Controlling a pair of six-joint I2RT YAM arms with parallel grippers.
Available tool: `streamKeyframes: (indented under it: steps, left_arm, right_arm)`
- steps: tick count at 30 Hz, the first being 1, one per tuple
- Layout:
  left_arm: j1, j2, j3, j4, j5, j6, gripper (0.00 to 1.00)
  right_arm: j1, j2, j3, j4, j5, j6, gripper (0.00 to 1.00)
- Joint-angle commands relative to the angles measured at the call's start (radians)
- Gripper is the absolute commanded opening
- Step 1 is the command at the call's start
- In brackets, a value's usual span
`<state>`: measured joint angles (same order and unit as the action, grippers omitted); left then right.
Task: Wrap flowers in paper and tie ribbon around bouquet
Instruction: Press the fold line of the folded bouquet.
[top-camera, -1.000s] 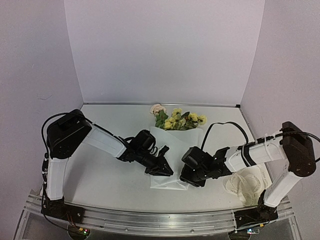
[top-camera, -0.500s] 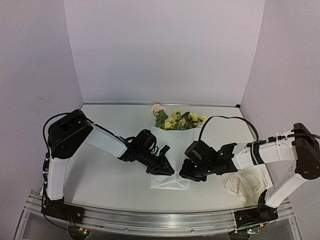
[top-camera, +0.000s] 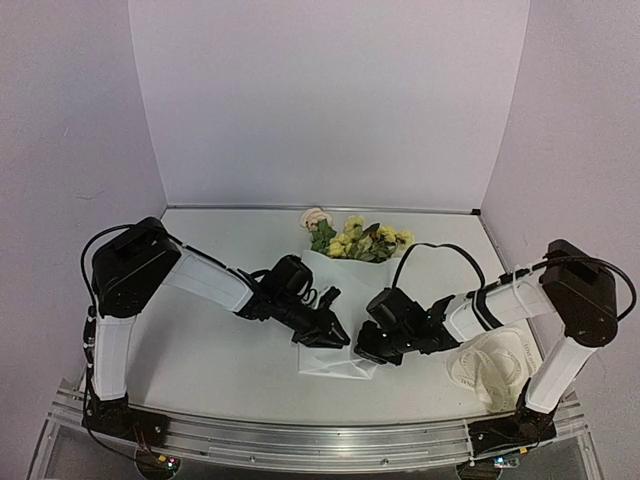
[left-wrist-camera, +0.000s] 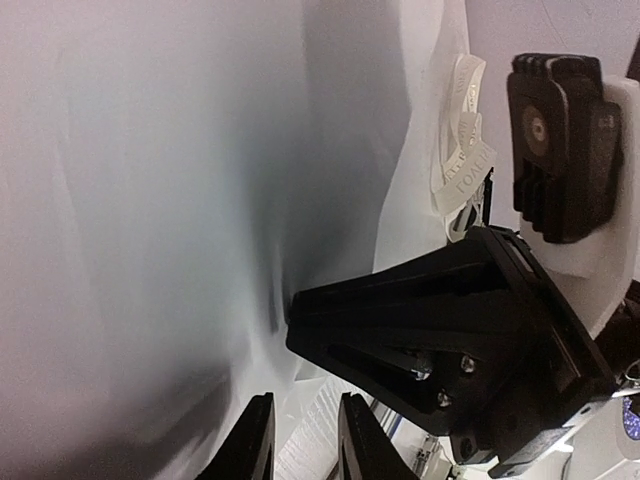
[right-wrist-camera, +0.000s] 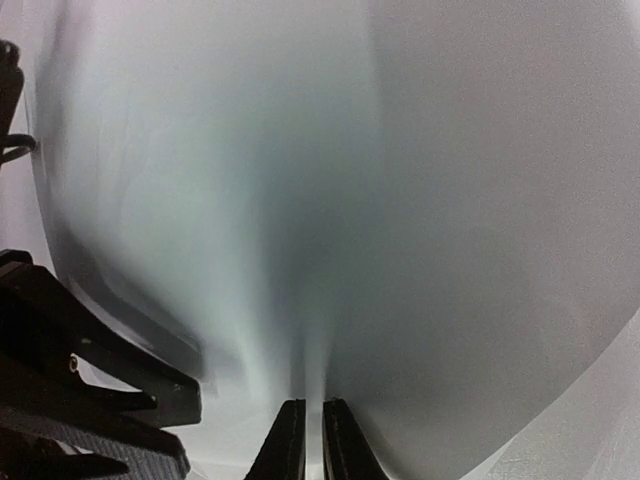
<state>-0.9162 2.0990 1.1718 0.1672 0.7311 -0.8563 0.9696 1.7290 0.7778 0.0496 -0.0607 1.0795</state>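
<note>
The flowers (top-camera: 355, 238) lie at the back of the table, yellow blossoms and a pale rose poking out of the top of the white paper (top-camera: 330, 290). This paper runs toward me as a long folded shape. My left gripper (top-camera: 338, 338) meets its near left edge; its jaws (left-wrist-camera: 305, 400) stand a narrow gap apart, with the paper's edge lying in that gap. My right gripper (top-camera: 360, 352) presses in from the right, and its fingers (right-wrist-camera: 313, 403) are shut on a thin ridge of paper (right-wrist-camera: 330, 200). The two grippers almost touch. The ribbon (top-camera: 493, 365) lies looped on the table at the right.
The ribbon (left-wrist-camera: 465, 150) also shows in the left wrist view, past the right gripper's black wedge (left-wrist-camera: 430, 330). Purple walls close in the table on three sides. A metal rail (top-camera: 300, 440) runs along the near edge.
The right gripper slid a little left onto the paper's near end and closed on it. The left gripper's jaws parted slightly; its arm barely moved.
</note>
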Motion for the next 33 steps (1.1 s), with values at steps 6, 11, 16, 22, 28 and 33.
streamKeyframes:
  steps: [6, 11, 16, 22, 28, 33]
  left_arm:
    - [0.038, -0.222, -0.164, -0.03, 0.056, 0.066, 0.26]
    - [0.048, -0.195, -0.275, 0.097, 0.102, -0.005, 0.21]
    - [0.095, -0.153, -0.343, 0.199, 0.086, -0.088, 0.19]
    - [0.15, -0.123, -0.381, 0.305, 0.099, -0.156, 0.21]
    - [0.161, -0.089, -0.348, 0.339, 0.08, -0.208, 0.22]
    - [0.166, -0.093, -0.335, 0.416, 0.086, -0.256, 0.23]
  right_arm:
    - [-0.005, 0.034, -0.059, 0.005, 0.035, 0.066, 0.07]
    - [-0.005, 0.027, -0.055, -0.006, 0.042, 0.069, 0.07]
    - [-0.005, 0.018, -0.057, -0.02, 0.045, 0.061, 0.07]
    - [-0.004, 0.015, -0.057, -0.039, 0.042, 0.045, 0.06]
    - [-0.004, 0.017, -0.052, -0.048, 0.046, 0.029, 0.06]
    - [-0.005, 0.017, -0.048, -0.078, 0.044, 0.021, 0.06]
